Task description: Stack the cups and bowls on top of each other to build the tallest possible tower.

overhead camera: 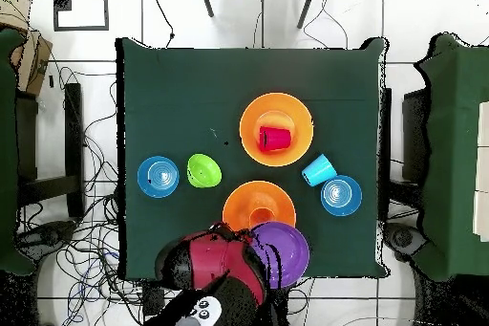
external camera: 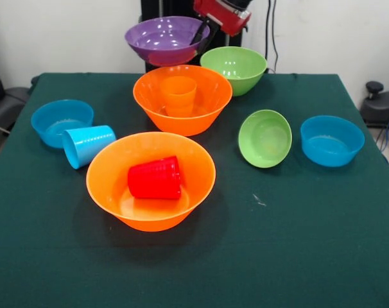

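Above the table's far edge the gripper [external camera: 199, 33] pinches the purple bowl's [external camera: 165, 40] rim aloft, apparently bound for the upright orange cup [external camera: 179, 95], needing centring.

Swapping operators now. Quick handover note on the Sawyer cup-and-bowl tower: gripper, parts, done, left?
Gripper: shut on the rim of the purple bowl, held in the air above the table's far edge.
Orange cup stands in the far orange bowl: tower base started.
Red cup lies on its side in the near orange bowl.
Light blue cup lies tipped beside a small blue bowl.
Loose: large green bowl, small green bowl, other blue bowl.
Left: purple bowl onto the orange cup, then the rest.
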Robot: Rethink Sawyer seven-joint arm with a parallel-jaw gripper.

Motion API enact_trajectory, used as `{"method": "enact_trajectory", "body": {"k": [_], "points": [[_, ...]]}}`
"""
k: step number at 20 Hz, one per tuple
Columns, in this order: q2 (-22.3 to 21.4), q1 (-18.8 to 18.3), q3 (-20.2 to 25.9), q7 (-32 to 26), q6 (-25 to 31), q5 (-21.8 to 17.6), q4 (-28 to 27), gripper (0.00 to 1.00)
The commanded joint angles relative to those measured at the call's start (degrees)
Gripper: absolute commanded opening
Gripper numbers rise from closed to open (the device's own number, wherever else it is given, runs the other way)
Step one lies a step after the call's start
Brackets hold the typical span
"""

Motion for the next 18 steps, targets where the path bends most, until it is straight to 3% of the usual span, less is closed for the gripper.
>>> {"method": "enact_trajectory", "body": {"k": [1, 7, 10, 18], "points": [[2.05, 2.05, -0.62, 6.09, 8.3, 0.95, -7.25, 0.0], [2.28, 2.22, -0.89, 5.61, 10.27, 1.23, -9.42, 0.0], [3.68, -0.39, 1.98, 6.09, 7.55, 2.41, -9.65, 0.0], [7.73, -1.73, 3.63, 7.77, 2.64, 4.17, -12.02, 0.0]]}}
